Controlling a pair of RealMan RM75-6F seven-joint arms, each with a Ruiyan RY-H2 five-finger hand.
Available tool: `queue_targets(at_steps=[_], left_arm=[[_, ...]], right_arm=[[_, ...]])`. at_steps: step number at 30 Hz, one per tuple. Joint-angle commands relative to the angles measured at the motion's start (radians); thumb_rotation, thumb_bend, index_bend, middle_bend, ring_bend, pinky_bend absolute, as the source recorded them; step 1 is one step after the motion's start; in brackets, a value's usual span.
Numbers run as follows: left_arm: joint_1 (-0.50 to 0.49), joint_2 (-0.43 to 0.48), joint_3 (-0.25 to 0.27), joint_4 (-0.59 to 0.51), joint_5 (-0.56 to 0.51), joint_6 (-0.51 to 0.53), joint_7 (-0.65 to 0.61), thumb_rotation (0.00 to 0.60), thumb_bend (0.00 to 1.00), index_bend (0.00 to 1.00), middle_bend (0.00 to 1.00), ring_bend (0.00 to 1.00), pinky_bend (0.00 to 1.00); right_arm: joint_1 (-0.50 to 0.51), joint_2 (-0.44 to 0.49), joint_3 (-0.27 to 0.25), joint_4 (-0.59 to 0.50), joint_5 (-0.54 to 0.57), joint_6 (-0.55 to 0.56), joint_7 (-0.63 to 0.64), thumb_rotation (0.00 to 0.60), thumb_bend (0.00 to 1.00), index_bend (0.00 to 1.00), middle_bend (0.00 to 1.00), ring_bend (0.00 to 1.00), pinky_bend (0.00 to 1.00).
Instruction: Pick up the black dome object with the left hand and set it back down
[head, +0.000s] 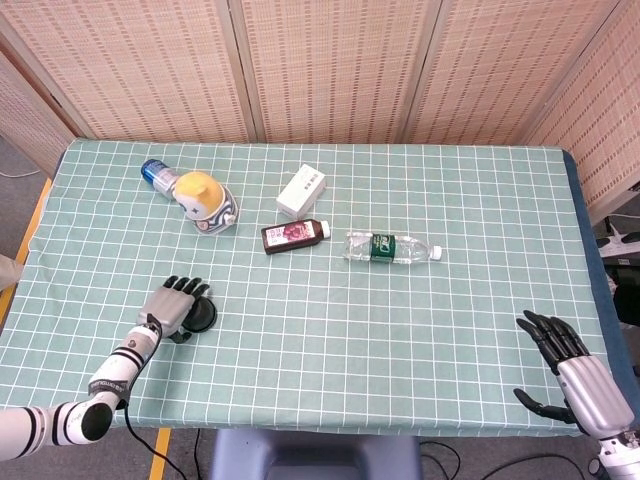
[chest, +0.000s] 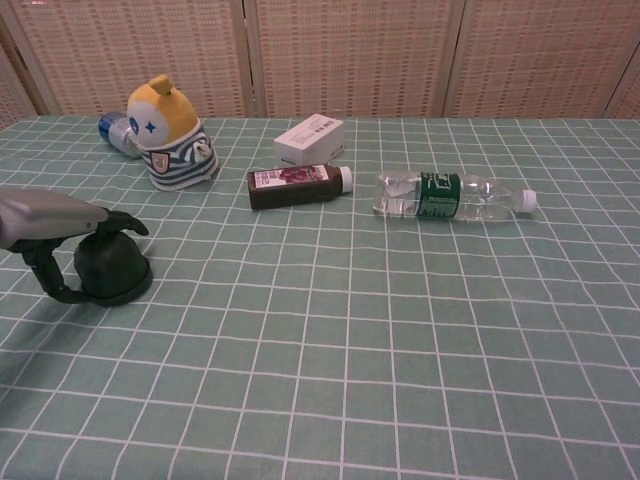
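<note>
The black dome (head: 203, 318) (chest: 112, 270) stands on the green checked tablecloth near the front left. My left hand (head: 172, 306) (chest: 68, 217) is cupped over it from the left: dark fingers lie across its top and the thumb curves round to its left base, so it is gripped while resting on the table. My right hand (head: 572, 375) hovers at the front right corner, fingers spread and empty, far from the dome; the chest view does not show it.
Behind the dome stand a yellow-headed toy figure (head: 205, 200) (chest: 170, 135) and a lying blue-capped bottle (head: 156, 175). Mid-table lie a white box (head: 301, 190), a dark bottle (head: 294, 235) and a clear water bottle (head: 390, 247). Wicker screens close the back.
</note>
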Motion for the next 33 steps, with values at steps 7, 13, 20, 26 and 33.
queue_targets(at_steps=[7, 13, 20, 26, 33], left_arm=[[-0.003, 0.026, -0.003, -0.028, 0.031, 0.017, -0.010, 0.600, 0.25, 0.00, 0.00, 0.00, 0.05], [0.017, 0.027, 0.009, -0.036, 0.087, 0.077, 0.005, 0.600, 0.26, 0.00, 0.00, 0.00, 0.05], [0.043, 0.002, 0.013, -0.009, 0.142, 0.109, -0.001, 0.600, 0.28, 0.12, 0.14, 0.00, 0.05], [0.045, -0.010, 0.007, 0.008, 0.143, 0.099, 0.004, 0.600, 0.29, 0.36, 0.29, 0.13, 0.07], [0.059, -0.017, -0.003, 0.022, 0.183, 0.113, -0.010, 0.600, 0.30, 0.51, 0.44, 0.20, 0.10]], right_arm=[[0.002, 0.001, -0.003, 0.005, -0.005, -0.002, 0.012, 0.600, 0.18, 0.00, 0.00, 0.00, 0.00], [0.004, 0.005, -0.006, 0.002, -0.007, -0.007, 0.016, 0.600, 0.18, 0.00, 0.00, 0.00, 0.00], [0.003, 0.008, -0.008, -0.003, -0.008, -0.007, 0.015, 0.600, 0.18, 0.00, 0.00, 0.00, 0.00], [0.005, 0.009, -0.009, -0.003, -0.005, -0.013, 0.017, 0.600, 0.18, 0.00, 0.00, 0.00, 0.00], [0.008, 0.010, -0.011, -0.006, -0.003, -0.023, 0.014, 0.600, 0.18, 0.00, 0.00, 0.00, 0.00]])
